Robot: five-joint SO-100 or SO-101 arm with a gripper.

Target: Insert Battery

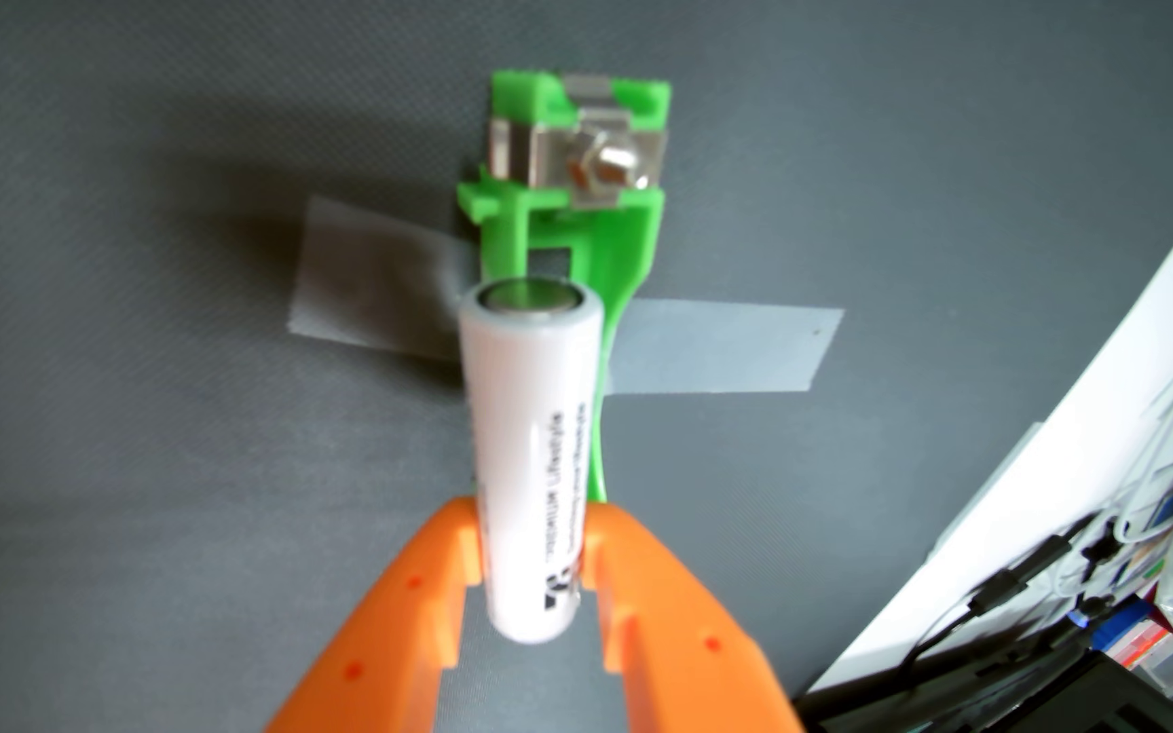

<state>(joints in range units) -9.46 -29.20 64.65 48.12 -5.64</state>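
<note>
In the wrist view a white cylindrical battery (531, 437) with dark print stands out from my orange gripper (531, 546), which is shut on its lower part. Its flat metal end faces the camera. Behind it lies a green plastic battery holder (598, 239), taped to the grey mat, with a metal contact clip and bolt (591, 165) at its far end. The battery hangs over the holder's near half and hides that part. Whether the battery touches the holder, I cannot tell.
Grey tape strips (718, 345) cross the holder on both sides and pin it to the grey mat (146, 352). A white table edge (1063, 437) runs diagonally at the right. Beyond it are cables and clutter (1120, 599).
</note>
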